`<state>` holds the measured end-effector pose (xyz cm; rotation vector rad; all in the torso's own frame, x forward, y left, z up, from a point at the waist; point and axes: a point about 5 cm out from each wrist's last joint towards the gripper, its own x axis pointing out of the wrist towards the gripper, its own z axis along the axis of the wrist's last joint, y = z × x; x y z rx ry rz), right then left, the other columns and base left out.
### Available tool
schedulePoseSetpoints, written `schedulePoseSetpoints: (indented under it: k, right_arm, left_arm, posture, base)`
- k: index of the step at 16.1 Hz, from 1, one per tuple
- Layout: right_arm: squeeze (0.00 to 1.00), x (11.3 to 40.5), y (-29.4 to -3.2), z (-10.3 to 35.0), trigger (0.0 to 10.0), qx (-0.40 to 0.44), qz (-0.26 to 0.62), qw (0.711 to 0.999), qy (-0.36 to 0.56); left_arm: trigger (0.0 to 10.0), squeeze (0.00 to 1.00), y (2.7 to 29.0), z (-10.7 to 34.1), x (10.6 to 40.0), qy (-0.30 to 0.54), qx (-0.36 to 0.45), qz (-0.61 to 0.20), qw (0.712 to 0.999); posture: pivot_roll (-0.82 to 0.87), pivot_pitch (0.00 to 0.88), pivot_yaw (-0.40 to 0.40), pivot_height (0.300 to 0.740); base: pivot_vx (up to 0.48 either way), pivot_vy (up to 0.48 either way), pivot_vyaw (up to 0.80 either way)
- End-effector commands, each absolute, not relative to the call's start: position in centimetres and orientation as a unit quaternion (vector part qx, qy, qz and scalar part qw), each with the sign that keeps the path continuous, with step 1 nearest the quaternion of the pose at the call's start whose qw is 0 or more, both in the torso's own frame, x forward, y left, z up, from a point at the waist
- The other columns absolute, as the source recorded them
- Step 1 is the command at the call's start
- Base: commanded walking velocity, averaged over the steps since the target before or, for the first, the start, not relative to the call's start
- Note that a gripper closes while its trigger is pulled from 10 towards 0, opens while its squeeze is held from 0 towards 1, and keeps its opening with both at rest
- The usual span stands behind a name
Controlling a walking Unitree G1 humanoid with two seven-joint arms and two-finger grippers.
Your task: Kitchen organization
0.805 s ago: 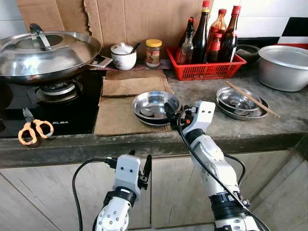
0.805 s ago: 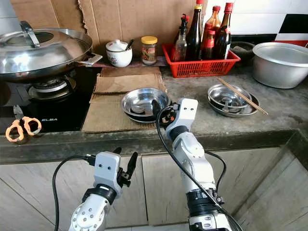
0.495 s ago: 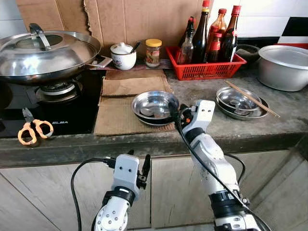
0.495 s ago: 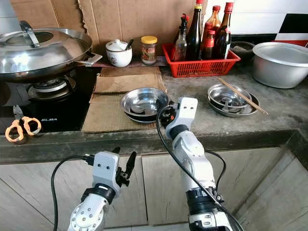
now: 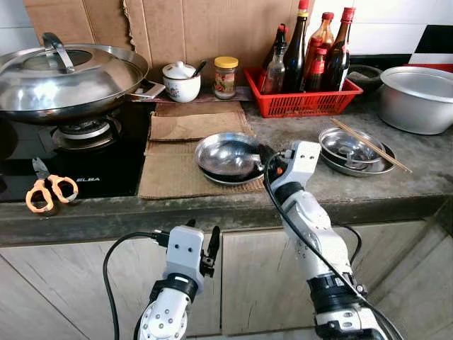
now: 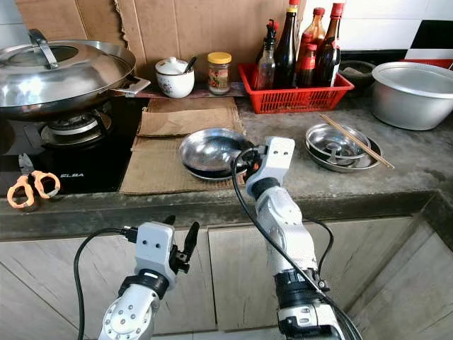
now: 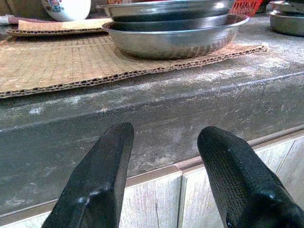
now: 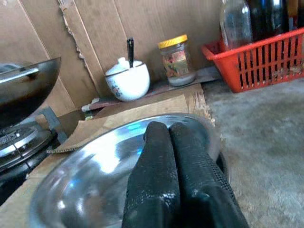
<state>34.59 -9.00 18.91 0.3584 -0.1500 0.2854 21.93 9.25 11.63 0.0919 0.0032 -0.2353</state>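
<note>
Two stacked steel dishes sit on cardboard (image 5: 177,170) at the counter's middle. The upper dish (image 5: 225,154) is tilted up off the lower dish (image 5: 233,177). My right gripper (image 5: 263,157) is shut on the upper dish's right rim; in the right wrist view its fingers (image 8: 164,142) press together over the shiny dish (image 8: 90,175). My left gripper (image 5: 203,234) hangs open below the counter edge, in front of the cabinet. In the left wrist view its fingers (image 7: 111,156) stand apart with nothing between them, facing the counter's front edge (image 7: 156,109).
A second stack of steel dishes (image 5: 350,157) with chopsticks (image 5: 369,144) lies to the right. A red basket (image 5: 301,103) of bottles, a yellow-lidded jar (image 5: 225,78) and a white pot (image 5: 182,82) line the back. Lidded wok (image 5: 67,78) and orange scissors (image 5: 46,193) stand left, a large metal pot (image 5: 417,99) far right.
My right gripper has closed on the upper dish's rim and raised it, tilting it off the lower dish. The left arm has barely moved.
</note>
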Motion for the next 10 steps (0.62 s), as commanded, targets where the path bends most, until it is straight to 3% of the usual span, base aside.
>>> schedulePoseSetpoints:
  k: [1, 10]
  right_arm:
    - [0.00, 34.8, -8.9, 19.2, 0.0, 0.177, 0.140, 0.971, -0.077]
    - [0.00, 34.1, -7.8, 21.3, 0.0, 0.230, 0.169, 0.951, -0.119]
  left_arm:
    - [10.0, 0.00, 9.3, 11.9, 22.0, -0.006, 0.050, -0.116, 0.992]
    - [10.0, 0.00, 9.3, 11.9, 22.2, -0.007, 0.049, -0.114, 0.992]
  posture:
    - [0.11, 0.000, -0.061, 0.740]
    - [0.11, 0.000, -0.059, 0.740]
  base:
    - [0.000, 0.000, 0.00]
    - [0.000, 0.000, 0.00]
